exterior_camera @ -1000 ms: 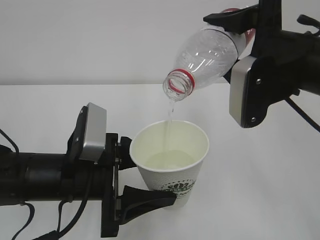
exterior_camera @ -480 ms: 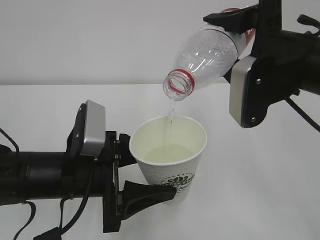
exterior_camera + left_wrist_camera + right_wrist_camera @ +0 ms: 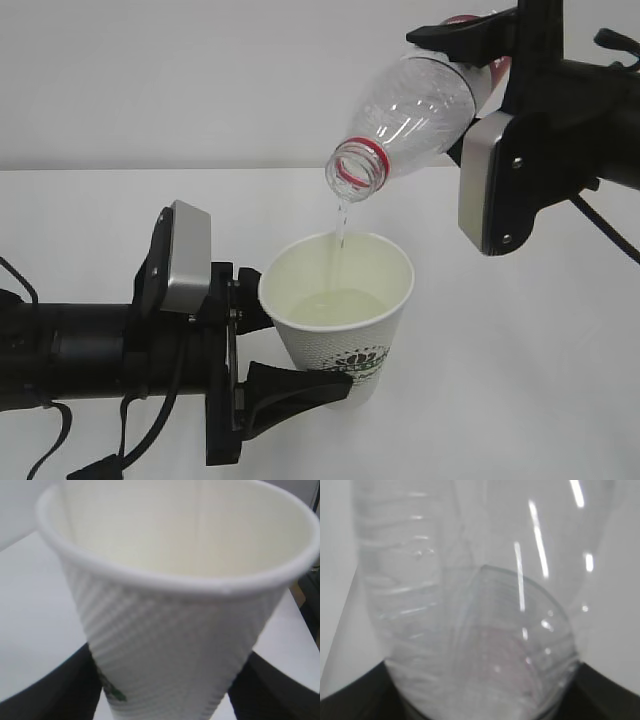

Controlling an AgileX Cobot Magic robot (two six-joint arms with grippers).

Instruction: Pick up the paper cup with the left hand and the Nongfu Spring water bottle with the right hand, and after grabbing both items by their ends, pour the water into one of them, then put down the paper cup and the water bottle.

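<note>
The white paper cup (image 3: 345, 345), with its green logo low on the side, is held upright above the table, and my left gripper (image 3: 300, 352) is shut on its lower part. In the left wrist view the cup (image 3: 175, 630) fills the frame between two black fingers (image 3: 55, 690). My right gripper (image 3: 478, 68) is shut on the clear Nongfu Spring water bottle (image 3: 410, 108), tilted mouth-down over the cup. A thin stream of water (image 3: 340, 232) falls from the red-ringed neck into the cup. Faintly yellowish water (image 3: 335, 305) lies inside. The bottle (image 3: 470, 605) fills the right wrist view.
A white table (image 3: 520, 380) lies under both arms, with a plain pale wall (image 3: 200, 80) behind. The right arm's grey block (image 3: 490, 180) hangs just right of the cup's rim.
The cup and left gripper have barely moved. Water keeps streaming from the bottle into the cup. The right arm and bottle hold still.
</note>
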